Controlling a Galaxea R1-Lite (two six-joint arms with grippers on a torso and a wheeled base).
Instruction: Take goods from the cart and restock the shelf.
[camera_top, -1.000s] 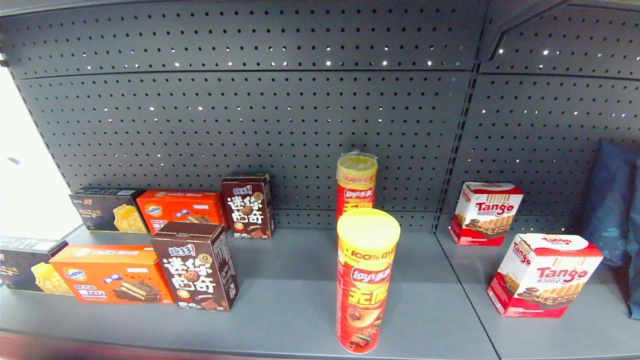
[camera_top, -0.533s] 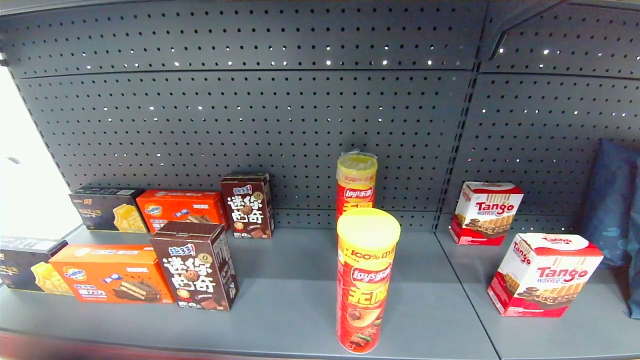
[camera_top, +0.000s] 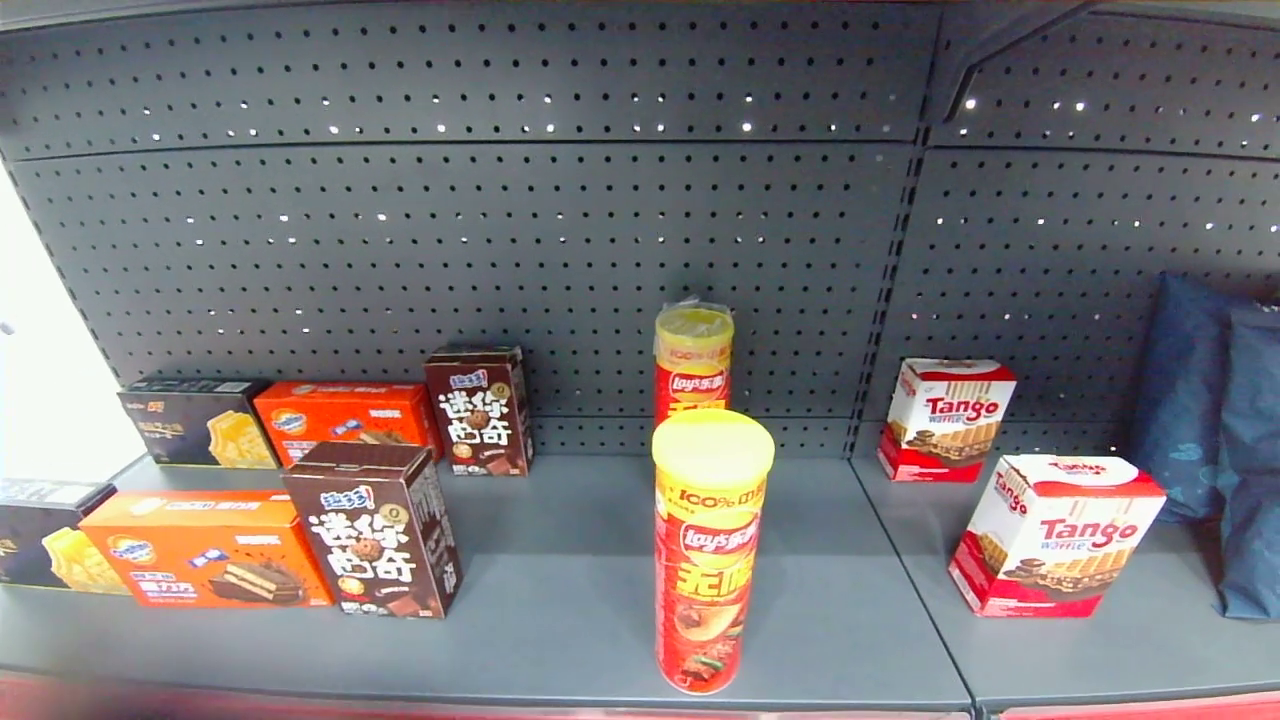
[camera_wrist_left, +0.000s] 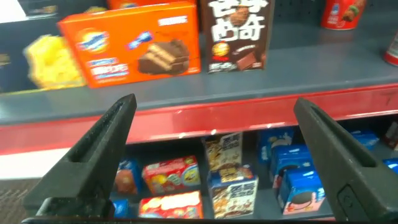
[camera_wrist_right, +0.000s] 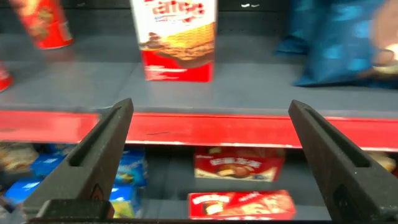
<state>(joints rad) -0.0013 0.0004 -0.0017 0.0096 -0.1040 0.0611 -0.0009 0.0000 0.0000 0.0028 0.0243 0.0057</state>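
Observation:
The grey shelf (camera_top: 560, 590) holds goods in pairs, one behind the other. Two red chip cans with yellow lids stand mid-shelf, the front can (camera_top: 708, 550) before the back can (camera_top: 692, 360). Left of them stand two dark brown boxes (camera_top: 375, 530), two orange boxes (camera_top: 200, 550) and two black boxes (camera_top: 195, 422). Two red-and-white wafer boxes (camera_top: 1055, 535) stand on the right. My left gripper (camera_wrist_left: 214, 106) is open and empty before the shelf's red edge (camera_wrist_left: 249, 115), facing the orange box (camera_wrist_left: 130, 43). My right gripper (camera_wrist_right: 211, 107) is open and empty, facing a wafer box (camera_wrist_right: 177, 37).
Dark blue bags (camera_top: 1215, 430) lean at the far right of the shelf. A perforated back panel (camera_top: 500, 250) closes the shelf behind. A lower shelf below the red edge holds small boxes (camera_wrist_left: 230, 180) and red boxes (camera_wrist_right: 239, 165). Bare shelf lies between the brown boxes and the cans.
The whole head picture has shifted a little to the left, so the camera has moved. The goods on the shelf stand as before.

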